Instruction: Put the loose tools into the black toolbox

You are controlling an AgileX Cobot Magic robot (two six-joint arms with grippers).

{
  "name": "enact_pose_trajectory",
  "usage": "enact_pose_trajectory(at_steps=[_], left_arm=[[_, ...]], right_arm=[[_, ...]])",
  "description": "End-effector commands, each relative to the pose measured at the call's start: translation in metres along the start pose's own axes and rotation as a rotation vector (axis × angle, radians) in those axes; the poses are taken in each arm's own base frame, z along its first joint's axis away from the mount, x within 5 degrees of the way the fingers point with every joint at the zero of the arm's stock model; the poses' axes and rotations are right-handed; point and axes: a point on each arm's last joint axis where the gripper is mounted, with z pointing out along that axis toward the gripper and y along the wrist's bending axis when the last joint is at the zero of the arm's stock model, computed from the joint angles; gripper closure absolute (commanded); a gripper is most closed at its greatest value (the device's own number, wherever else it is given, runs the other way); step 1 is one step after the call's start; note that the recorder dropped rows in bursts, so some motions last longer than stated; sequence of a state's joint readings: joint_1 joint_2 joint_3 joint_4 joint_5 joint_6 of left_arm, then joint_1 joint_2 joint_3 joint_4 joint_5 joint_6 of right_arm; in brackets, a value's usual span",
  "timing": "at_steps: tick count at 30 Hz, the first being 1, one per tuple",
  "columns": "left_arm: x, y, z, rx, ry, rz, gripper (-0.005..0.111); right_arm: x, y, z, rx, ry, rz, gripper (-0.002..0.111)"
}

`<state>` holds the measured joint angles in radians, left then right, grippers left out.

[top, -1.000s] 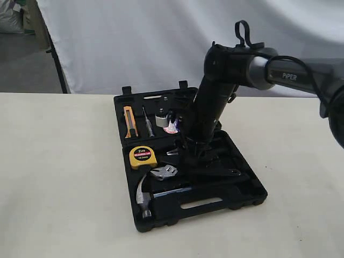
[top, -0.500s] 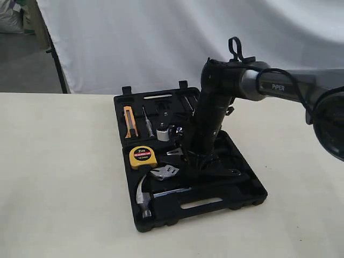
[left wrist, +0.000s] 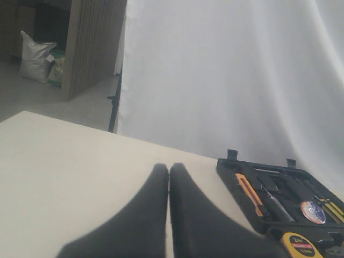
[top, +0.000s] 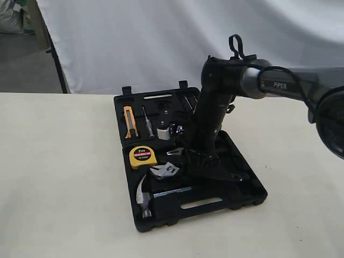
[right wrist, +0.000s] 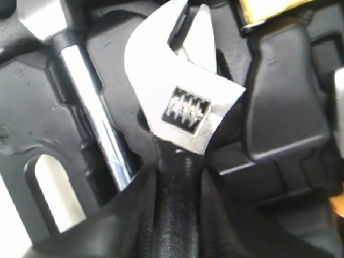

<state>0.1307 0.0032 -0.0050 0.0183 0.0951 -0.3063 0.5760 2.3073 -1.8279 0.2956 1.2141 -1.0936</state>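
The black toolbox [top: 242, 201] lies open on the table. In its near half rest the claw hammer [top: 143, 196] and the silver adjustable wrench [top: 164, 171]. My right gripper [right wrist: 180, 172] reaches down into the box [top: 198, 161] and is shut on the wrench's black handle [right wrist: 180, 215], just behind its silver head [right wrist: 183, 102]. The hammer's chromed shaft [right wrist: 94, 107] lies beside it. The small tape roll [left wrist: 313, 212] sits in the far half of the box. My left gripper [left wrist: 169, 169] is shut and empty over bare table, left of the box; the exterior view does not show it.
A yellow tape measure [top: 143, 156] sits in the box next to the wrench head. An orange utility knife [top: 129, 121] and a screwdriver [top: 148, 122] lie in the far half. A white backdrop hangs behind the table.
The right arm has swung slightly left and lower over the toolbox, now covering most of the tape roll in the exterior view. The wrench has shifted and tilted slightly in the gripper; the other tools have not moved.
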Motion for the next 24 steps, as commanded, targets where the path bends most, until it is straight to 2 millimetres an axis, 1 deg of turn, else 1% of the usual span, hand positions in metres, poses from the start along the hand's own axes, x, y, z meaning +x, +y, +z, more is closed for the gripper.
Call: enact_pose_trajectory(at_steps=[1, 4, 8, 11, 16, 20, 24], left_arm=[[-0.002, 0.001, 0.0, -0.021, -0.02, 0.0, 0.106], [-0.002, 0.001, 0.0, -0.021, -0.02, 0.0, 0.106], [-0.002, 0.001, 0.0, -0.021, -0.02, 0.0, 0.106], [-0.002, 0.001, 0.0, -0.021, -0.02, 0.0, 0.106], [-0.002, 0.001, 0.0, -0.021, -0.02, 0.0, 0.106], [-0.002, 0.001, 0.0, -0.021, -0.02, 0.0, 0.106], [-0.002, 0.001, 0.0, -0.021, -0.02, 0.0, 0.106]], right_arm=[[0.0, 0.004, -0.022, 0.051, 0.009, -0.027, 0.109], [0.002, 0.002, -0.026, 0.091, 0.033, -0.048, 0.109], [0.004, 0.0, -0.027, 0.11, 0.068, -0.11, 0.109], [0.003, -0.003, -0.027, 0.143, 0.053, -0.138, 0.109], [-0.004, -0.001, -0.024, 0.158, 0.053, -0.242, 0.109], [-0.007, -0.002, -0.023, 0.216, 0.106, -0.291, 0.109], [-0.008, -0.001, -0.023, 0.217, 0.119, -0.305, 0.109]])
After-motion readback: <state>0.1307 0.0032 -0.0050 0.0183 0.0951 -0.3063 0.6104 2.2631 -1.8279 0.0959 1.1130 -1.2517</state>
